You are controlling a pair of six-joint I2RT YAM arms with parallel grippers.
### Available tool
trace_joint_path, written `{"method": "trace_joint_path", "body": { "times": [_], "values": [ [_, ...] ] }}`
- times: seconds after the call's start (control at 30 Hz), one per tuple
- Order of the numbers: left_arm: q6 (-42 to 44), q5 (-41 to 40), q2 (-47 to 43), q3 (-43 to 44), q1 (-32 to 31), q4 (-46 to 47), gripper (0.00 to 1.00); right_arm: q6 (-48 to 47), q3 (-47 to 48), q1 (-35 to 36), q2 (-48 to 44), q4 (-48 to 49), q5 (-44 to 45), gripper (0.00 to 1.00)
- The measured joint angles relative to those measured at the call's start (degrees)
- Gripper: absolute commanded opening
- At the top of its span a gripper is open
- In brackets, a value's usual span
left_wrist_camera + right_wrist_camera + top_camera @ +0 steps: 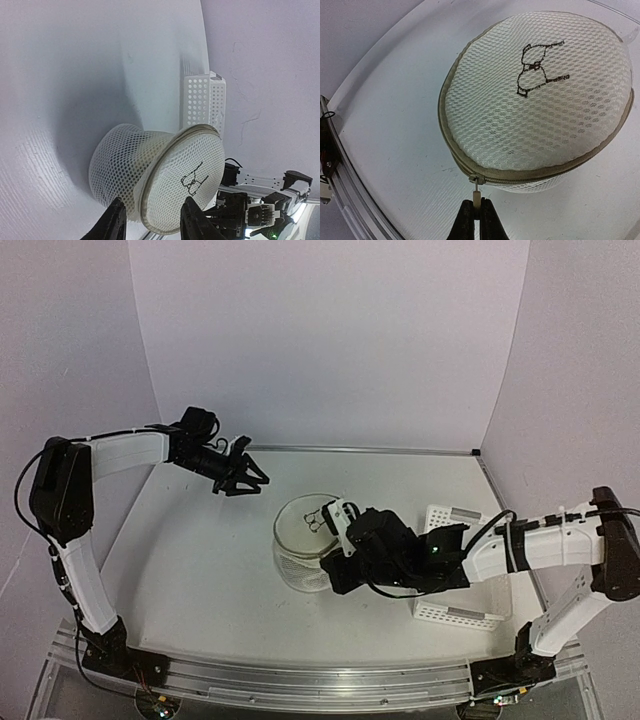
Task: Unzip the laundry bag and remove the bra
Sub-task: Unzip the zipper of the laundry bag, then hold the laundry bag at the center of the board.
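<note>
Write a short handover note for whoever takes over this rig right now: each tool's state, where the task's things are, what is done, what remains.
Left tool: open and empty, apart from the laundry bag, on its right.
Right tool: shut on the zipper pull at the bag's rim.
Bag: on the table, printed face up, next to the white basket.
Done: the pull is gripped. The zip looks closed along the stretch in view.
Left: draw the zip round the rim, then take out the bra, which is not visible.
</note>
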Motion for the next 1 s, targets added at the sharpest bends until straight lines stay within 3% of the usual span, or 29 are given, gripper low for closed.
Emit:
{"method": "trace_joint_path", "body": {
  "times": [0.3,0.57,0.87,1.0],
  "values": [
    [-0.79,-8.81,-4.83,-3.30,0.28,-3.02,0.65,5.46,4.42,0.20,5.11,0.15,2.47,0.00],
    [-6.73,-8.63,-17.59,-14.64,-2.71,0.96,0.71,7.06,8.22,0.20,7.26,0.81,3.15,0.00],
    [-26.03,-5.57,-23.63,-35.01,-7.56,21.62,0.72,7.91,11.50,0.20,9.77,1.07,3.26,0.00],
    [-32.54,-5.99,-23.63,-38.64,-8.85,27.58,0.72,7.98,12.35,0.20,9.84,1.31,3.19,0.00]
  ]
}}
